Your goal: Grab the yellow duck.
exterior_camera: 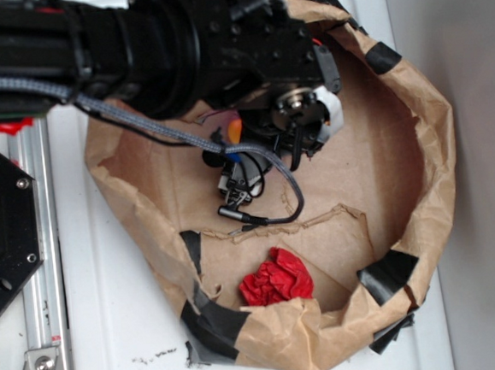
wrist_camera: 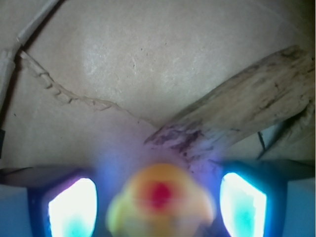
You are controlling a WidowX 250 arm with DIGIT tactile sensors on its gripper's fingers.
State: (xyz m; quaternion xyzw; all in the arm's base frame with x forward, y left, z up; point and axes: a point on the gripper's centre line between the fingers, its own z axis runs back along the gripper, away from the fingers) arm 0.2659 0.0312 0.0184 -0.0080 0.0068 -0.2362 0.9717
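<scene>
The yellow duck (wrist_camera: 160,197) fills the bottom middle of the wrist view, blurred and very close, its red beak facing the camera. It sits between the two glowing fingers of my gripper (wrist_camera: 158,210), with a gap on each side, so the gripper is open around it and not touching it. In the exterior view my gripper (exterior_camera: 298,125) points down into the brown paper bag (exterior_camera: 437,136), and the arm hides the duck there.
A brown sliver of wood (wrist_camera: 237,108) lies just beyond the duck, slanting up to the right. A red paper wad (exterior_camera: 276,279) rests near the bag's front wall. A torn paper edge (wrist_camera: 64,94) crosses the bag's floor. Black tape patches (exterior_camera: 387,272) hold the rim.
</scene>
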